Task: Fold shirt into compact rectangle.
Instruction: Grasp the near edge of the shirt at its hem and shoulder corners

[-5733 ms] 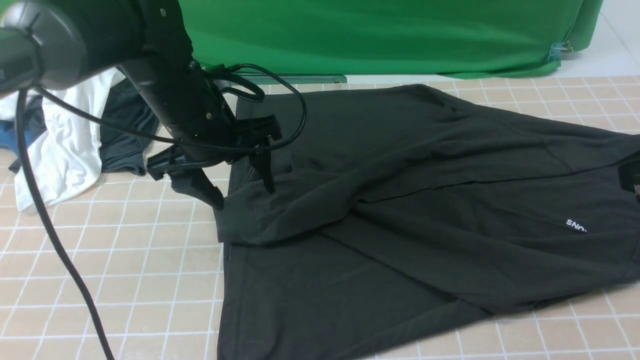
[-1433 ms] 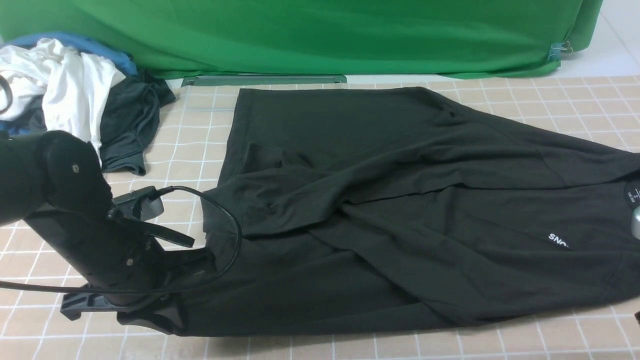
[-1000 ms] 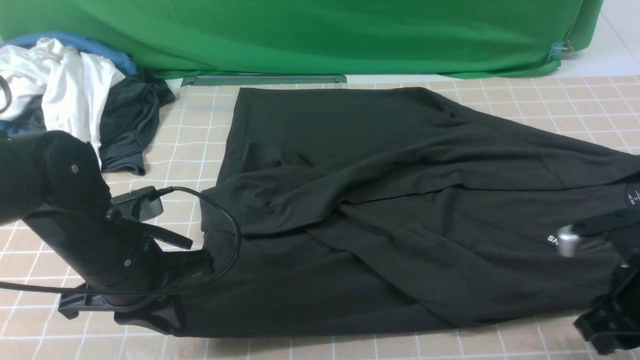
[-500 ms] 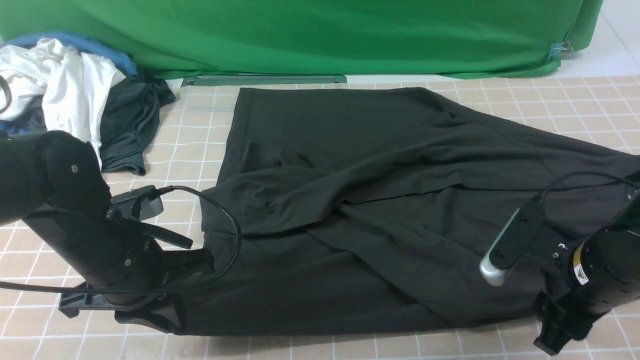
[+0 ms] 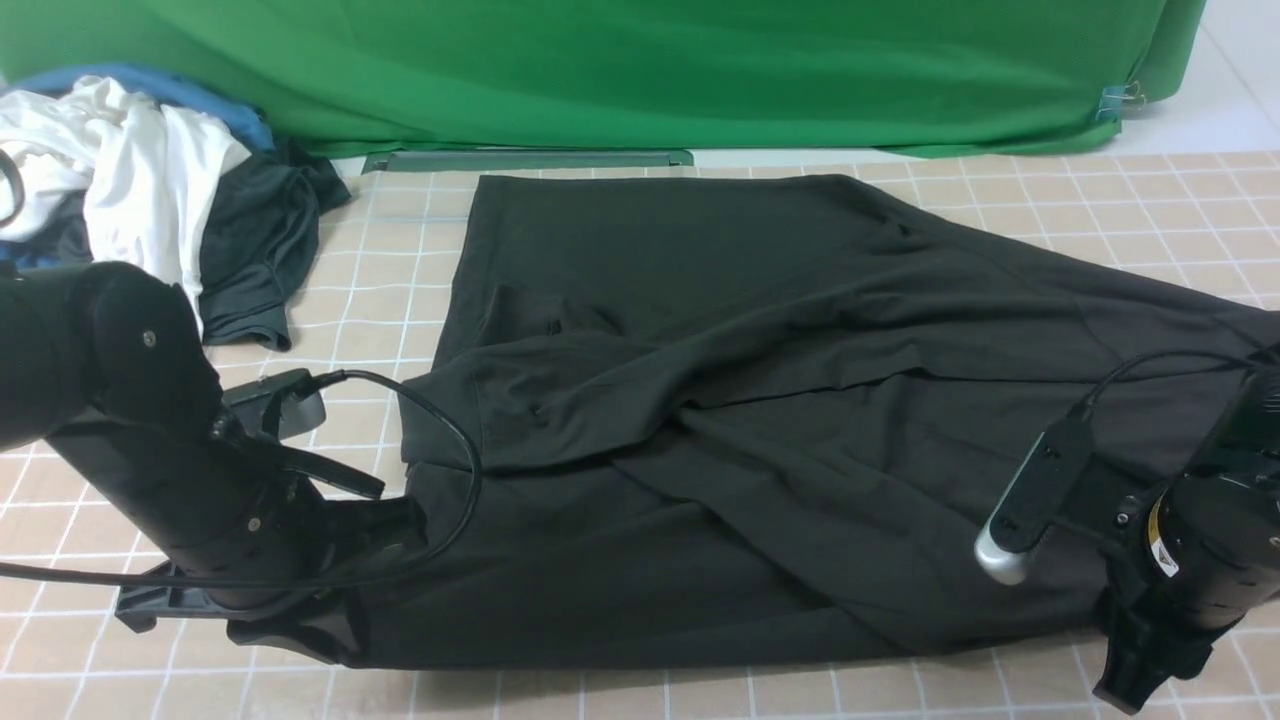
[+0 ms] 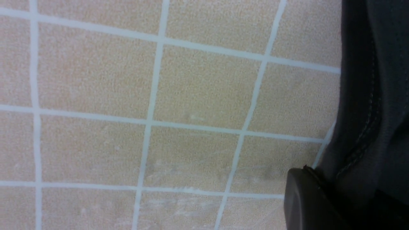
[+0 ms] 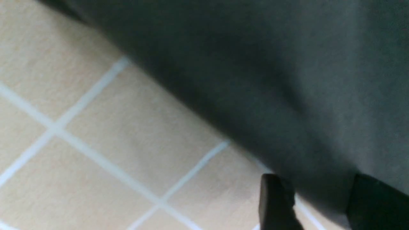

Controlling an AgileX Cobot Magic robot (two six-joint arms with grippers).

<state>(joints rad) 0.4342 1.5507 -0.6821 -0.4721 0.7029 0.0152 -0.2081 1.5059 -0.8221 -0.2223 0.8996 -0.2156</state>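
Note:
The black shirt [image 5: 760, 400] lies spread over the tiled table, with creased folds across its middle. At the near left, my left gripper [image 5: 305, 640] is shut on the shirt's hem corner. In the left wrist view the stitched hem [image 6: 367, 95] runs into the left gripper [image 6: 322, 187]. At the near right edge, my right gripper [image 5: 1128, 672] is low on the table. In the right wrist view the right gripper [image 7: 319, 195] is open, and the shirt's edge [image 7: 287, 95] lies between its fingers [image 7: 274, 198].
A pile of white, dark grey and blue clothes [image 5: 140, 190] sits at the back left. A green backdrop [image 5: 700, 70] closes off the far side. The left arm's cable [image 5: 460, 460] loops over the shirt's left edge. Bare tiles [image 5: 340, 310] show left of the shirt.
My right arm has come in from the right and dropped to the shirt's near right edge, covering the white print. The left gripper has shut on the hem corner at the near left.

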